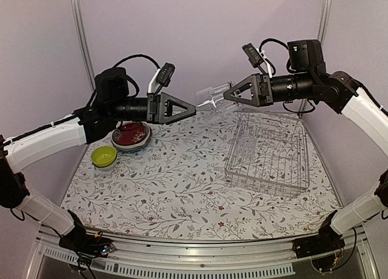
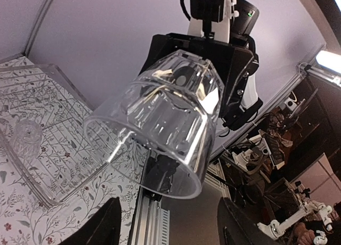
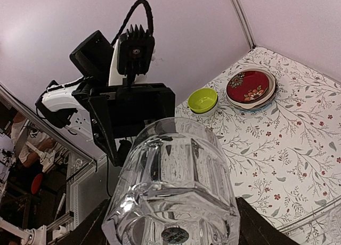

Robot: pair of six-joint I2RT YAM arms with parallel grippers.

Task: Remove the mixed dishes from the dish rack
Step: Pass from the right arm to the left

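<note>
And there it is: the right hand (image 1: 225,96) is raised well above the flower-patterned desk (image 1: 182,194), both fingers pressed shut against the sides of a clear faceted drinking glass (image 1: 212,97). The glass is held on its side. Its base is turned toward the right hand's palm, and its open mouth is pointed away, straight at the left hand (image 1: 193,111).

The left hand is raised to about the same level, facing its partner. Its fingers (image 2: 106,226) are spread wide with nothing gripped between them. The rim of the glass is seen just ahead of those fingertips, not between them.

Below the right hand, the rectangular silver wire dish rack (image 1: 291,139) is set flat on the desk. A second clear glass (image 2: 26,136) can be made out inside it through the wires; whether it is upright cannot be told.

Below the left hand, back toward its wrist, a red floral plate (image 1: 130,133) is seen on top of a small stack of paler plates (image 3: 270,95). Just beside that stack, a lime-green bowl (image 1: 104,154) is placed on the desk.
</note>
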